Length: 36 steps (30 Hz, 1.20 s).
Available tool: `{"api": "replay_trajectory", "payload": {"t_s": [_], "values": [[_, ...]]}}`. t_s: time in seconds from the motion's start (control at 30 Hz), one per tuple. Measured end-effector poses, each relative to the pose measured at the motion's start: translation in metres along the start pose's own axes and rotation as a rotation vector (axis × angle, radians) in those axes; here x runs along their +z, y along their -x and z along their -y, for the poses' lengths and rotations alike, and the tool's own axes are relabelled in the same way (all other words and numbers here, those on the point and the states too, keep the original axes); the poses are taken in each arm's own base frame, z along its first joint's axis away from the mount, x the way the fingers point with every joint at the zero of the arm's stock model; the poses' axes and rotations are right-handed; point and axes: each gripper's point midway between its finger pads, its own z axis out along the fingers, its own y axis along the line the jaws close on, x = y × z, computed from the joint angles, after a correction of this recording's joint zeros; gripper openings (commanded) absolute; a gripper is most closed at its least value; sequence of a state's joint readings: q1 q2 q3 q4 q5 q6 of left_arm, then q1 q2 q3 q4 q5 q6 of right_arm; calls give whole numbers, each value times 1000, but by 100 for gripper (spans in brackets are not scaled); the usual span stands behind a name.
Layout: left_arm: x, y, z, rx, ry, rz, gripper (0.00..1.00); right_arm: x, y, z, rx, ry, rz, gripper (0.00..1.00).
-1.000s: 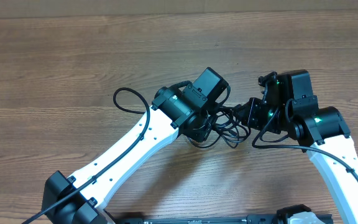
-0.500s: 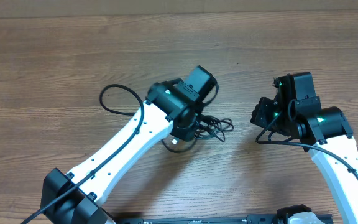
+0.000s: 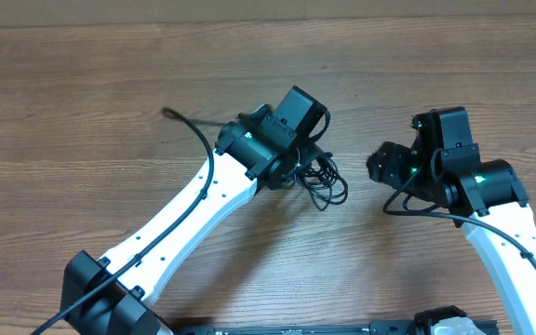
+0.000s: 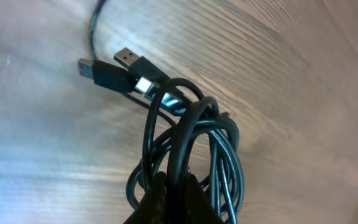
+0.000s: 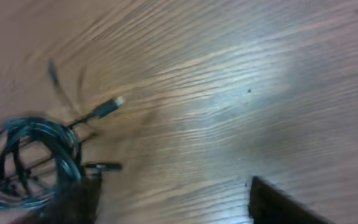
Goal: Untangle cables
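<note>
Cables bunching as looped black bundle near middle of table, between both arms. In left wrist view, bundle's long axis running up from gripper, with two silver-tipped plugs pointing upper left. Left gripper pinching bundle's loops, its arm stretching diagonally from near-left corner. Right gripper standing spread near bundle's right side, not touching it.

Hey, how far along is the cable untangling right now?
Done: nothing visibly; the cables are one looped bundle. In hand: the left gripper is shut on that bundle, the right gripper open and apart from it. Left: separating every cord.
</note>
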<state>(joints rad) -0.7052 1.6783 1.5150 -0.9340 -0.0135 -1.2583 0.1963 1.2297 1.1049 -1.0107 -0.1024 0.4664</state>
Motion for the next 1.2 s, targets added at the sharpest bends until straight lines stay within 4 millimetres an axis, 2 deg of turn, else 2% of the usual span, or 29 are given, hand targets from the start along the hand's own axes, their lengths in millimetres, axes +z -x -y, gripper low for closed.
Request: {"api": "replay_trajectory", "payload": {"t_s": [0.2,0.3,0.47,0.73,1.0,1.2], "values": [[0,3,8,307,-30,17,4,-2,0,-24,-117,127,-10,82],[-1,1,22,443,-93,17,4,-4,-4,-35,-182,196,-29,80],[-4,-11,41,606,-200,-26,4,-6,-11,-43,-247,250,-53,72],[-7,-22,51,695,-271,-65,4,-7,-14,-46,-297,274,-63,48],[-13,-30,65,714,-358,-92,4,-7,-17,-44,-314,270,-72,45],[-15,-36,70,722,-389,-111,4,-7,-18,-44,-316,268,-75,33]]}}
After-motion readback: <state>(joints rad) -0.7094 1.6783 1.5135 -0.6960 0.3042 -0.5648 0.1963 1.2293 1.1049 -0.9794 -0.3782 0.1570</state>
